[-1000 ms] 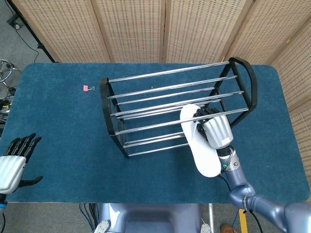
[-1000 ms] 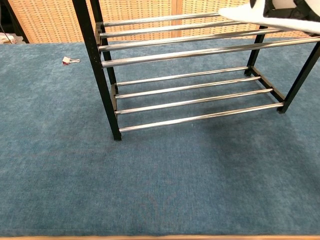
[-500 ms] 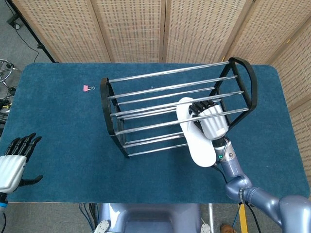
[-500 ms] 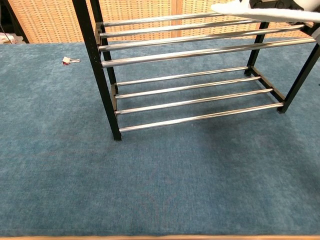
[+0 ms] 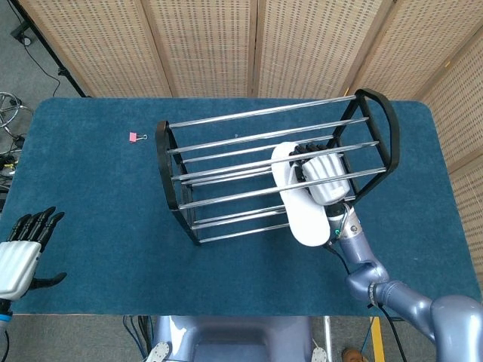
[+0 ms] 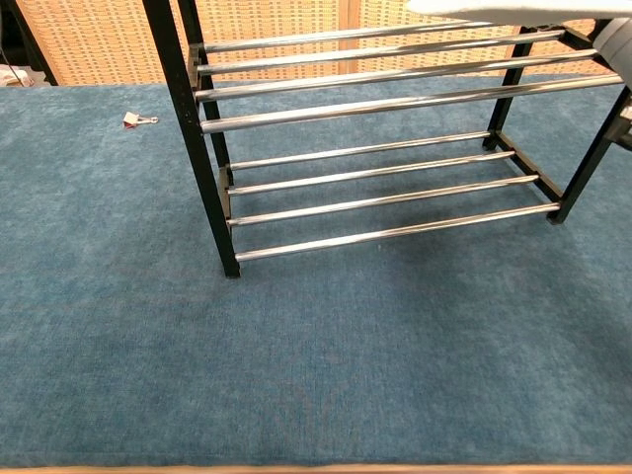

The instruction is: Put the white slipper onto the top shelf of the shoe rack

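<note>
Head view shows our right hand (image 5: pixel 324 179) gripping the white slipper (image 5: pixel 298 207) under the top bars of the shoe rack (image 5: pixel 226 177) near its right end; next we lower and release. Left hand (image 5: pixel 19 260) idles, fingers apart.

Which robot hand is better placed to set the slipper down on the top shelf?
The right robot hand. It already holds the white slipper under the top bars of the shoe rack. The left robot hand is open at the table's near left edge, far from the rack.
</note>
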You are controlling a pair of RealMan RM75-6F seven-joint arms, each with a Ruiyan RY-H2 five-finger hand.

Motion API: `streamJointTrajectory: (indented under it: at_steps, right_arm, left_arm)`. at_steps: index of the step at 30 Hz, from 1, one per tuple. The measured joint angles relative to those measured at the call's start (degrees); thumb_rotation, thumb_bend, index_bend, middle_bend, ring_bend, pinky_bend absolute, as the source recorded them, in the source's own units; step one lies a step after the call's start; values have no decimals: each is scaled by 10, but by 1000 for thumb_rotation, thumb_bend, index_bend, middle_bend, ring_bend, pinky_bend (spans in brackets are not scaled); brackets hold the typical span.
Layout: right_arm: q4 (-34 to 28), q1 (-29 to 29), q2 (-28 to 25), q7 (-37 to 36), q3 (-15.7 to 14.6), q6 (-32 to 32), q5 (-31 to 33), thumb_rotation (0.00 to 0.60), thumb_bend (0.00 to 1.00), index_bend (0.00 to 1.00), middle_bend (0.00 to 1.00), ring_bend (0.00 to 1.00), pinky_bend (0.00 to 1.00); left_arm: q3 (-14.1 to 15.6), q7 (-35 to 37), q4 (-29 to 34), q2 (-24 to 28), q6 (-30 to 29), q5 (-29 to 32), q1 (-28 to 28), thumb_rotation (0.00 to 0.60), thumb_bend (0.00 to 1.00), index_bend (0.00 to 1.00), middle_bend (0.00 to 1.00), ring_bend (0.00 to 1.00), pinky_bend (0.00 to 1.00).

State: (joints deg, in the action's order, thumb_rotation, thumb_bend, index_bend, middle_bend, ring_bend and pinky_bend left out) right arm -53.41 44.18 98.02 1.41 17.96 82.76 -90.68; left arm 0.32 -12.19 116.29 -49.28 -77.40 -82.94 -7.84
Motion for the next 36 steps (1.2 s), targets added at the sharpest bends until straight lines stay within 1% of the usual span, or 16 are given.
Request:
streamJointTrajectory:
  at_steps: [10, 20, 23, 25, 26, 28, 29, 31, 32, 33, 36]
  right_arm:
    - [-4, 13, -6, 29, 0, -19, 14, 600, 806, 608, 582, 596, 681]
    - [17, 35, -2, 52, -2, -43, 27, 600, 807, 606, 581, 592, 672]
    - [24, 39, 0, 55, 0, -51, 34, 600, 807, 598, 572, 577, 663]
    - [26, 41, 1, 57, 1, -55, 40, 600, 805, 576, 547, 547, 640]
    - [27, 41, 1, 59, 2, -59, 44, 600, 754, 537, 507, 505, 605]
    - [25, 41, 0, 64, 3, -68, 53, 600, 525, 423, 397, 401, 505]
    - [21, 41, -1, 70, 4, -75, 60, 600, 335, 350, 325, 338, 439]
    - [9, 39, -6, 78, 6, -84, 69, 600, 122, 264, 234, 260, 346]
    - [-1, 38, -10, 83, 6, -90, 74, 600, 60, 228, 196, 225, 305]
    - [-11, 37, -13, 87, 6, -94, 78, 600, 31, 202, 172, 203, 277]
    - [-46, 31, -29, 103, 6, -107, 91, 600, 18, 177, 147, 180, 245]
  left_arm:
    - [0, 5, 1, 2, -1, 0, 0, 600, 0, 0, 0, 0, 0]
    - [-1, 7, 0, 3, -4, 3, 1, 600, 0, 0, 0, 0, 0]
    - [0, 6, 0, 3, -2, 4, 1, 600, 0, 0, 0, 0, 0]
    - [0, 6, 1, 3, -2, 3, 1, 600, 0, 0, 0, 0, 0]
    - [0, 5, 1, 3, -2, 3, 1, 600, 0, 0, 0, 0, 0]
    - [0, 5, 1, 2, -2, 3, 1, 600, 0, 0, 0, 0, 0]
    - [0, 4, 1, 2, -2, 4, 1, 600, 0, 0, 0, 0, 0]
    - [0, 3, 1, 2, -1, 4, 0, 600, 0, 0, 0, 0, 0]
    - [1, 3, 1, 2, -1, 3, 0, 600, 0, 0, 0, 0, 0]
    - [1, 2, 1, 2, 0, 2, 0, 600, 0, 0, 0, 0, 0]
    - [2, 2, 1, 2, 1, 1, 0, 600, 0, 0, 0, 0, 0]
